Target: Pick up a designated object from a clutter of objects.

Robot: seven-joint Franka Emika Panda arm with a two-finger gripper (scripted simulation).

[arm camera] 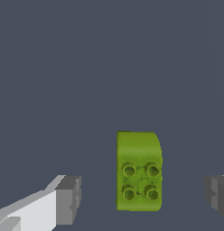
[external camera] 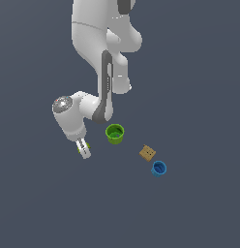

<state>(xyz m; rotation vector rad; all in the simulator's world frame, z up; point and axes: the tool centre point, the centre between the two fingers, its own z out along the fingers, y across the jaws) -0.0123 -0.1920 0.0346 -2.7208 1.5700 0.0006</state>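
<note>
The olive-green block point(arm camera: 138, 171) is small and oblong, with four studs on one half. It lies between my fingers in the wrist view, with a gap to each finger. My gripper point(arm camera: 142, 198) is open around it, one fingertip point(arm camera: 68, 198) on one side and the other fingertip point(arm camera: 217, 194) opposite. In the exterior view the gripper point(external camera: 83, 149) is low at the exterior view's left. Only a green sliver of the block point(external camera: 88, 145) shows beside the fingers.
A bright green round cup point(external camera: 114, 133) stands to the exterior view's right of the gripper. A tan cube with dark dots point(external camera: 147, 152) and a blue round cup point(external camera: 158, 168) lie further right. The arm's links rise above the cup.
</note>
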